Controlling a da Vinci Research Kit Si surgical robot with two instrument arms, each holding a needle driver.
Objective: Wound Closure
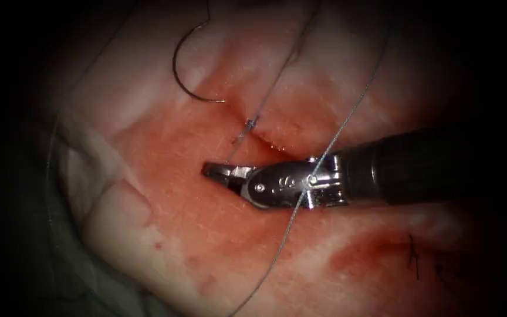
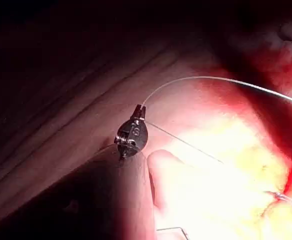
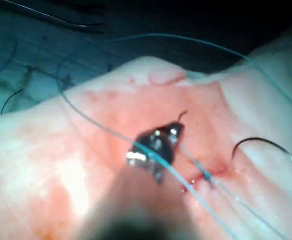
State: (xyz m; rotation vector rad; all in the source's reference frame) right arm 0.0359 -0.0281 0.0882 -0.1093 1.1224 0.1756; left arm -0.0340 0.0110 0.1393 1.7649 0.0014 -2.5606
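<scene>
Needle point(image 1: 186, 70): I saw it lying free on the tissue point(image 1: 165, 235), on the left of the cut point(image 1: 265, 138), tip end near the cut's upper part; neither tool held it and I could not tell whether the tip was in the tissue.
Right tool point(image 1: 218, 173): it lay over the tissue just below the cut, jaws drawn nearly together; they seemed to meet a strand coming down from the knot, but I could not tell whether they gripped it.
Left tool point(image 2: 138, 112): in its wrist view I had its jaws pinched shut on the thread point(image 1: 347, 120), which ran off in a slack curve from the tip.
Thread: one strand crossed over the right tool's wrist; another ran up from a knot point(image 1: 250, 123) at the cut.
Handling, my judgement: the needle looked thin, stiff and slippery, best taken on the body of its curve, away from the tip; the thread fine and easily frayed; the tissue soft and wet with red fluid point(image 1: 359, 258).
Containers: I saw none.
</scene>
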